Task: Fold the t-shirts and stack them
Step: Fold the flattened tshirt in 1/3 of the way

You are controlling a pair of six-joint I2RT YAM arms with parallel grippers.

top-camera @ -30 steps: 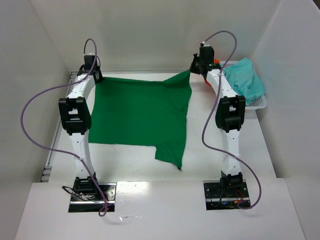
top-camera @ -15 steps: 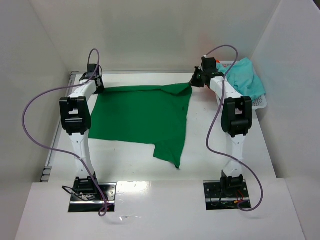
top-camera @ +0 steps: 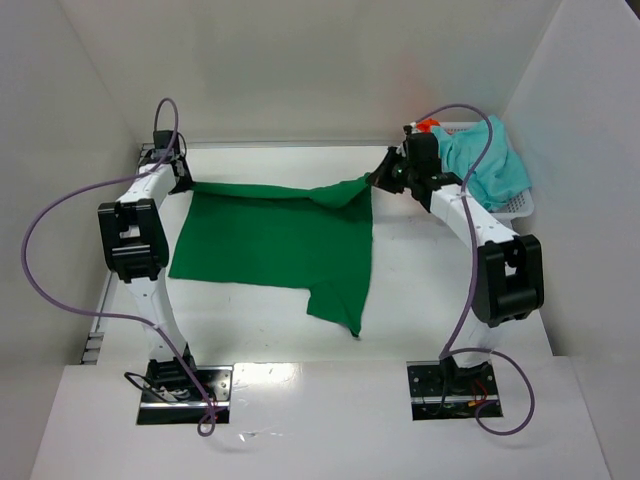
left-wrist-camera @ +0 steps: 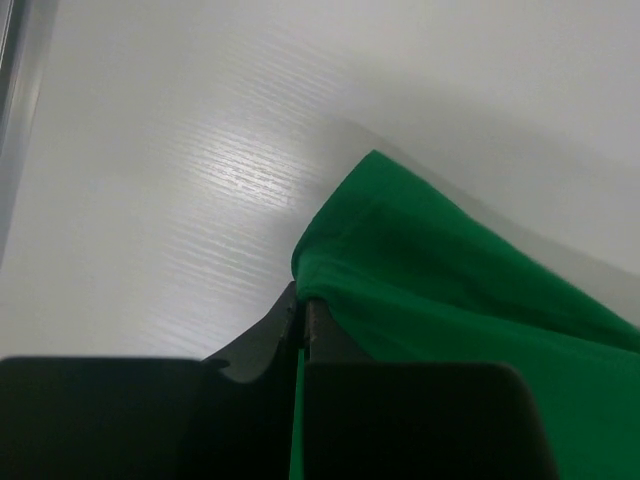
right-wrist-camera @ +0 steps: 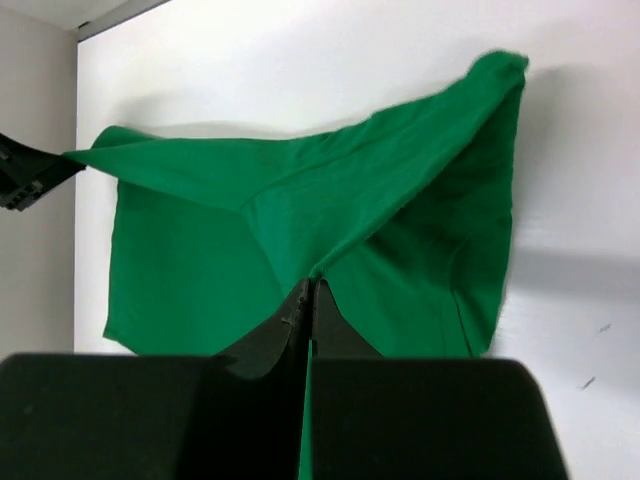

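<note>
Green shirt (top-camera: 270, 240): spread mid-bench (top-camera: 420, 300), far edge raised. Soft, light, limp cloth that sags between grips and probably creases easily. Left claw (top-camera: 184, 183) pinched shut on far-left corner, right claw (top-camera: 376, 181) on far-right corner. Corners judged the best hold.

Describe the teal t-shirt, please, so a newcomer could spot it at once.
On the white table, at its far right corner, sits a white mesh basket. The teal t-shirt lies heaped over it, pale aqua and crumpled, unlike the dark green t-shirt spread across the table.
</note>
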